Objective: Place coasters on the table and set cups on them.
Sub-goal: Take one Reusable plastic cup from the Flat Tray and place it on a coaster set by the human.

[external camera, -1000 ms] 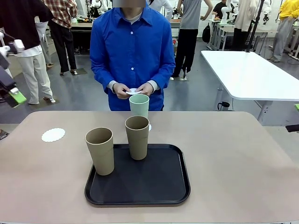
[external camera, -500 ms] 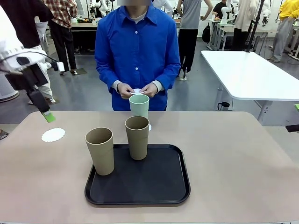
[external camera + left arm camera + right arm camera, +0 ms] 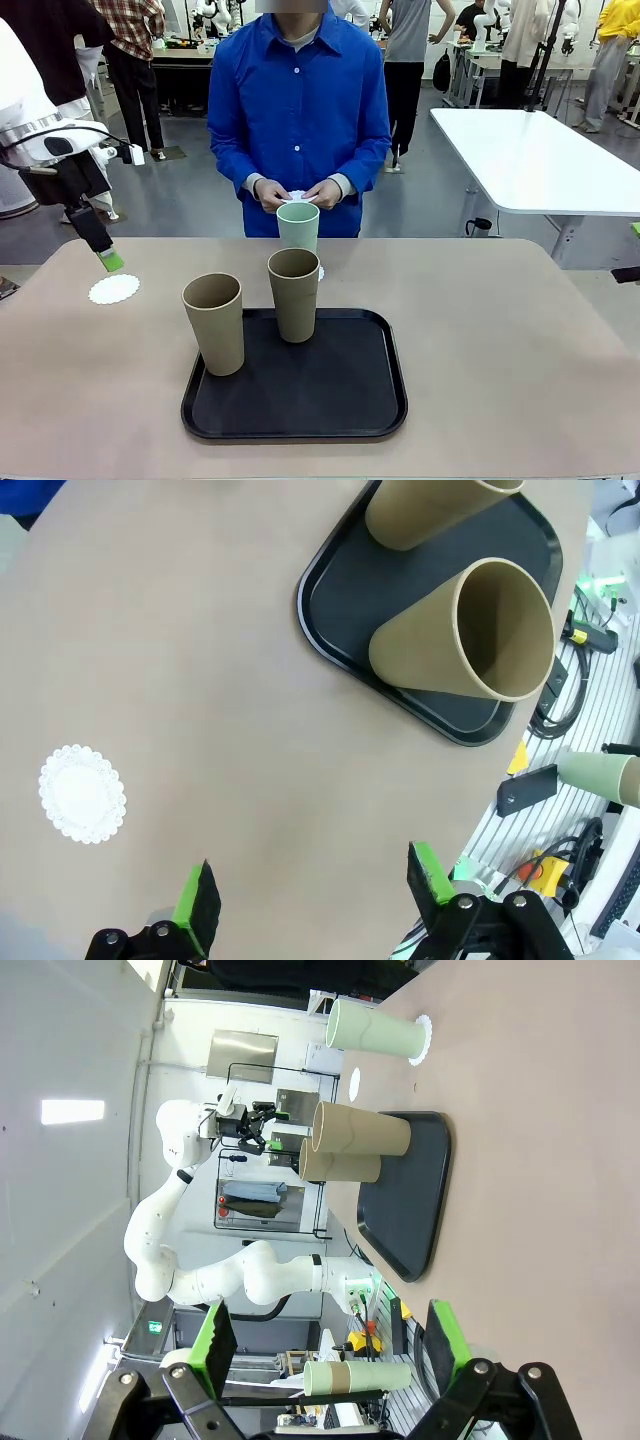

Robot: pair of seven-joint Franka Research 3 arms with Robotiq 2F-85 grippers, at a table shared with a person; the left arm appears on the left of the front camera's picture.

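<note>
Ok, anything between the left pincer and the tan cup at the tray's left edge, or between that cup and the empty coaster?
Nothing visible. Bare table separates the open left pincer from the tan cup, and that cup from the coaster, apart from the low rim of the tray.

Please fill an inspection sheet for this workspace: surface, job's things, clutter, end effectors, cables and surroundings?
Surface: beige matte tabletop, bearing a black rounded rectangular tray.
Job's things: tan tapered tumbler and second tan tumbler upright on the tray; pale mint tumbler on a white lacy paper doily; second doily bare; third doily in the person's hands.
Clutter: nothing seen.
End effectors: left end effector open, above the table near the bare doily; right end effector open, empty.
Cables: black cables below the table's edge.
Surroundings: white glossy table, people behind.
</note>
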